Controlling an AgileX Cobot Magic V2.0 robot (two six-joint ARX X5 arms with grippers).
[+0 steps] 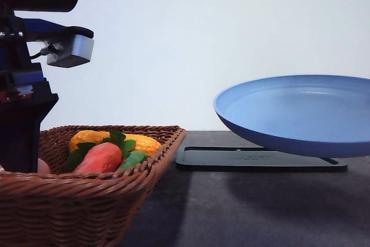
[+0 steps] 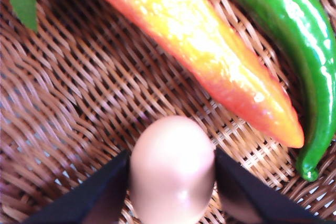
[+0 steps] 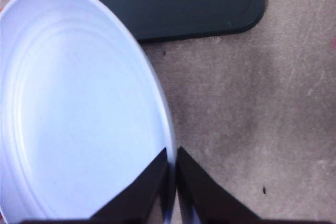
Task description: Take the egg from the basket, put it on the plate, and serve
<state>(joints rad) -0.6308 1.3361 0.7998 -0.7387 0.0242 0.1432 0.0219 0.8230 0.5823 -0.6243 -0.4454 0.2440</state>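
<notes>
My left tool (image 2: 172,182) is gripping the egg (image 2: 172,169) low in the basket (image 2: 79,103), my right tool (image 3: 172,182) is pinching the raised plate's (image 3: 79,103) rim; smooth shell could be slipping, or cracking if squeezed.

Evenly lit front view, soft diffuse light from above; wall (image 1: 231,39) bright w/o hotspots. Faint broad shadows on bench (image 1: 248,212) under plate (image 1: 300,114) and beside basket (image 1: 87,201). Left arm housing (image 1: 23,125) nearly black, detail lost. Left wrist view overexposed: egg (image 2: 172,169) washed out w/ glare, also blurred, too close for focus; white highlights along orange pepper (image 2: 199,51) and green pepper (image 2: 294,40). Right wrist view: plate interior (image 3: 79,114) blown toward white, fingers (image 3: 139,195) dark silhouettes, soft-edged.
</notes>
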